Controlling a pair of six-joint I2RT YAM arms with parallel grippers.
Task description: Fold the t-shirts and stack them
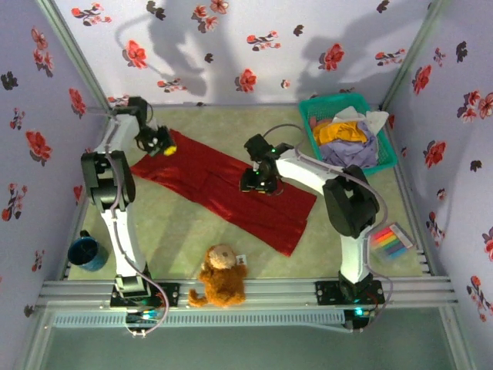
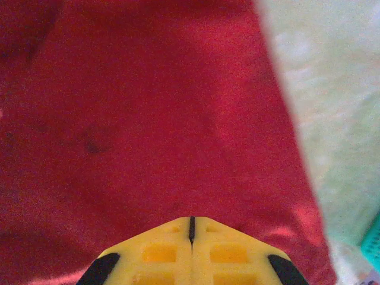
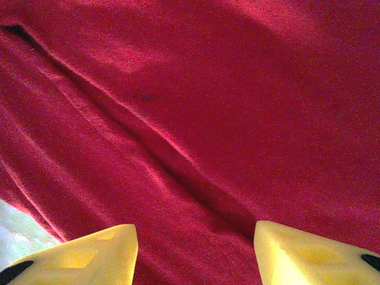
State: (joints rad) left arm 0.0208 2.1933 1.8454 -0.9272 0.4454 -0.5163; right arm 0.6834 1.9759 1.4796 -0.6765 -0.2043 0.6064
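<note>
top external view: left gripper (image 1: 167,148), fingers pressed together (no cloth visibly pinched), sits at the far-left end of the deep-red t-shirt (image 1: 204,179), whose long axis runs diagonally toward near-right; right gripper (image 1: 256,185), spread wide and empty, hovers mid-shirt.

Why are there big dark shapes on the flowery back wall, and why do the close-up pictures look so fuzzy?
Top view: those are the arms' shadows on the back wall. Left wrist view: the red shirt is soft and grainy, the table washed out. Right wrist view: the shirt's crease is sharper, the yellow fingers blurred.
</note>
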